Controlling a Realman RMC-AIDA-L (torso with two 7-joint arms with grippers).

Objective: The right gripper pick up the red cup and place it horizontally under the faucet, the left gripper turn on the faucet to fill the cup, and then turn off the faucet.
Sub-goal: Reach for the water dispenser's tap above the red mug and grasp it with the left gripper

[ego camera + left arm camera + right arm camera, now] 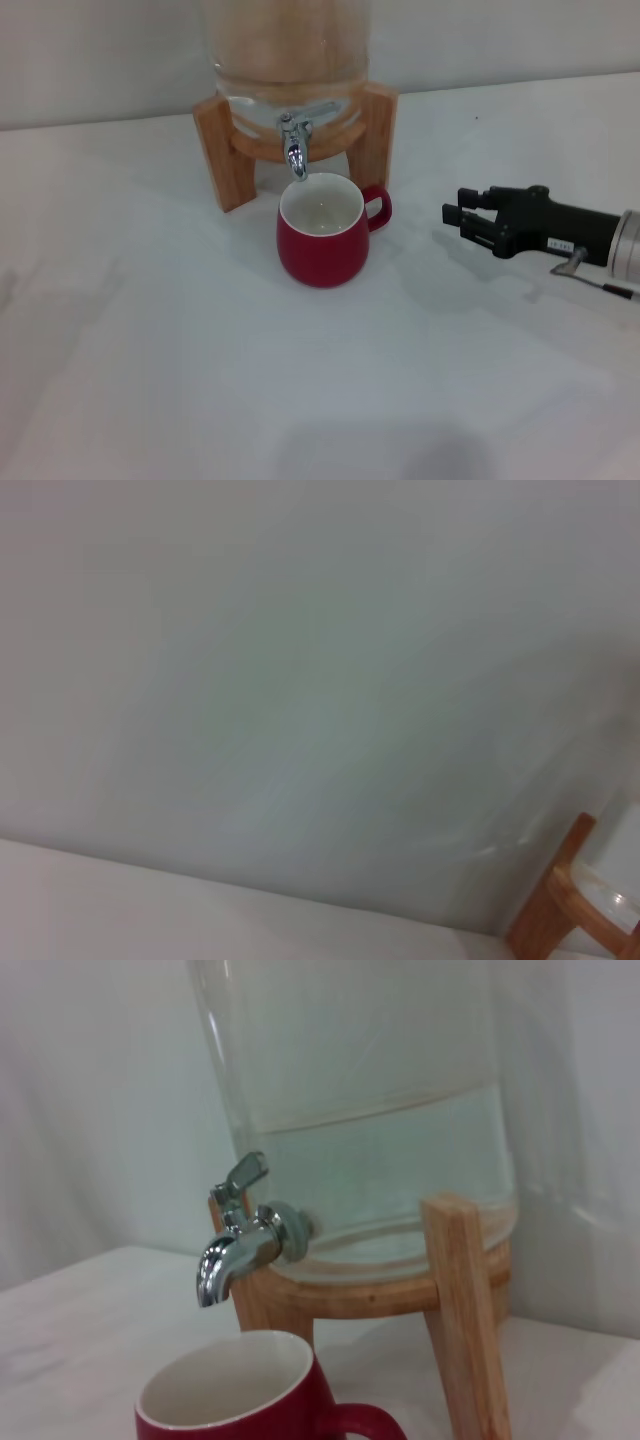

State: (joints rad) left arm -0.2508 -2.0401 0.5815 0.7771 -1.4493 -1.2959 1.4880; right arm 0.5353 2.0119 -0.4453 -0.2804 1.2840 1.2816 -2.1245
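The red cup [322,243], frame centre below the faucet [296,146], looks rigid, glossy, breakable; its handle suits the right end effector [452,220], fingers apart at right.

A: Where is the right gripper [452,221]?
B: It is at the right side of the head view, low, on a black wrist and a silver arm that comes in from the right edge. It lies almost level and points to the left.
A: And its fingers?
B: They are a little apart and hold nothing.
A: The left gripper?
B: It is not in any view
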